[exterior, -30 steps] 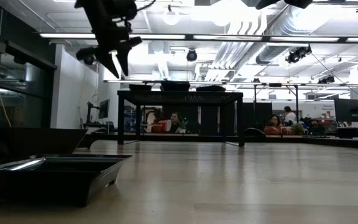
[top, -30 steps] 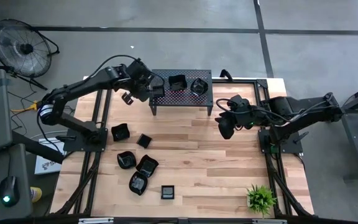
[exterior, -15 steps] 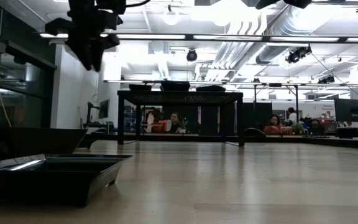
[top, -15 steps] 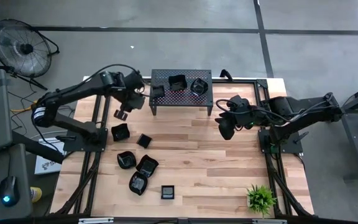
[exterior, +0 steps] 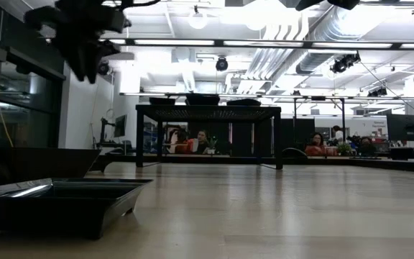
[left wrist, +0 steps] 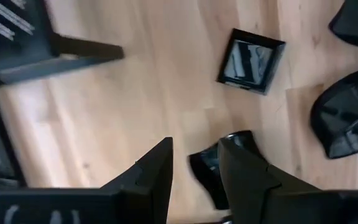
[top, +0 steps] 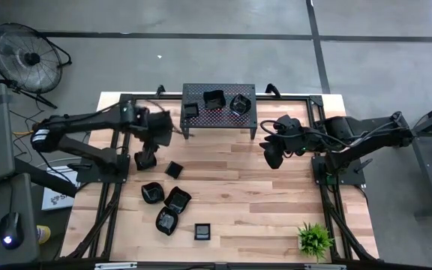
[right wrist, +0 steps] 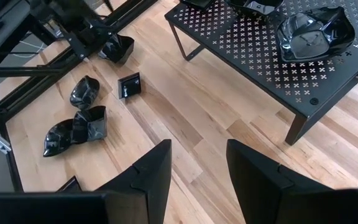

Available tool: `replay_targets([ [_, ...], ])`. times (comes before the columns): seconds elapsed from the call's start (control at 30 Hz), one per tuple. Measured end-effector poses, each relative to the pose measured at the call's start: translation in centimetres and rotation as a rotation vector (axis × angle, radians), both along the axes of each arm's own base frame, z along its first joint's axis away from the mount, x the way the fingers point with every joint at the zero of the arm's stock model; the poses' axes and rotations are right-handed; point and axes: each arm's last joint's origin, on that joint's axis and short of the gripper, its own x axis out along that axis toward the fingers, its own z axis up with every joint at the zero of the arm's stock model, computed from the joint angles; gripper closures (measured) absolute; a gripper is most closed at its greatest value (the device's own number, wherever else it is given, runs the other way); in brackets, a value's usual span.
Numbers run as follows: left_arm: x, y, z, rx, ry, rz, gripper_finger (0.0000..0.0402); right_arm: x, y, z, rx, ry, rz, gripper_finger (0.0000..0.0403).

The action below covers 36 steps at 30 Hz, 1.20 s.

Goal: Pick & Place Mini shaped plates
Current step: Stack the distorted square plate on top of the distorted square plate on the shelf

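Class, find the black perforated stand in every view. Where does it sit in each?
High view: stand at top centre.
Low view: stand at centre, far across the table.
Left wrist view: stand, only an edge and leg.
Right wrist view: stand ahead, carrying plates.
Shared landmark: wooden table.

plates (right wrist: 89,121): glossy black | table (top: 238,187): pale wood planks, smooth | stand (right wrist: 260,50): matt black perforated metal

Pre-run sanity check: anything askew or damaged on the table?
Nothing damaged or spilled. Three mini plates sit on the perforated stand; six more lie scattered at odd angles on the wooden table, none stacked neatly.
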Motion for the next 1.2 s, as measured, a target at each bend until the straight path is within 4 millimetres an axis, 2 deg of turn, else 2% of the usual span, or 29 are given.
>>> replay_targets([
  [0.17, -2.2, -1.6, -2.2, -0.060, -0.037, 0.118, 0.0278, 0.0, 0.0, 0.0, -0.001, 0.001, 0.004, 0.0253],
  [0.4, -4.5, -3.5, -3.5, -0.090, -0.065, 0.230, 0.0278, 0.0, 0.0, 0.0, -0.005, 0.002, 0.007, 0.0253],
  [0.8, -5.3, -6.4, -6.7, -0.019, -0.034, 0.360, 0.0278, 0.0, 0.0, 0.0, -0.009, 0.000, -0.003, 0.0253],
  [1.2, -5.5, -8.0, -10.7, -0.055, -0.079, 0.300, 0.0278, 0.0, 0.0, 0.0, -0.009, -0.001, -0.006, 0.0253],
])
